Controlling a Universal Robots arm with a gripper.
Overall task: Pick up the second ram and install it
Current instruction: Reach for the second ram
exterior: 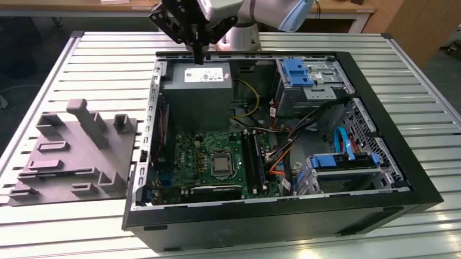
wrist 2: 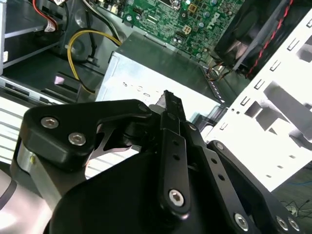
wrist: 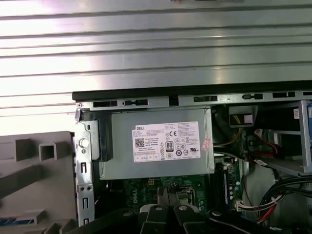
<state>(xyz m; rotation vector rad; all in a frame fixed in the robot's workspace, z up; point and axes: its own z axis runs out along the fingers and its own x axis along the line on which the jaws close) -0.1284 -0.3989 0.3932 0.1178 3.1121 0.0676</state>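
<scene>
As tool hangs above case, second ram well apart.

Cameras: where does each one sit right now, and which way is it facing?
Exterior view: off the arm, above, looking down into the open computer case on the slatted table; the arm and gripper show at its far side.
First wrist view: on the arm, facing the power supply; gripper in the foreground.
Second wrist view: on the arm, looking along the gripper toward the power supply and motherboard.
Shared: all three show gripper and power supply.
</scene>
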